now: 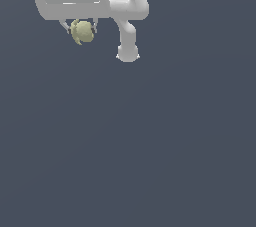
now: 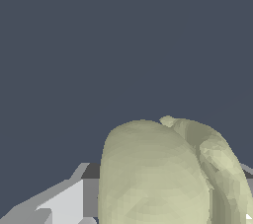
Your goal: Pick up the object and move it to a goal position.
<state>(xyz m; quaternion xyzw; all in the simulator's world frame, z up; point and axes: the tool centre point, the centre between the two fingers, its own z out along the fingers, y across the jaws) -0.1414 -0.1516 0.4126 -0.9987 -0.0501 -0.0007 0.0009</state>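
The object (image 1: 82,31) is a small pale yellow-green lumpy ball near the top of the exterior view, toward its left. My white gripper (image 1: 81,29) hangs over it with a thin finger pressed against each side, shut on it. The white arm (image 1: 128,16) bends down on the exterior view's right of the gripper. In the wrist view the object (image 2: 163,173) looms large and close, with a grey finger (image 2: 59,203) showing beside it. The far finger is mostly hidden behind the object.
A plain dark blue-grey surface (image 1: 150,146) fills both views, with nothing else on it.
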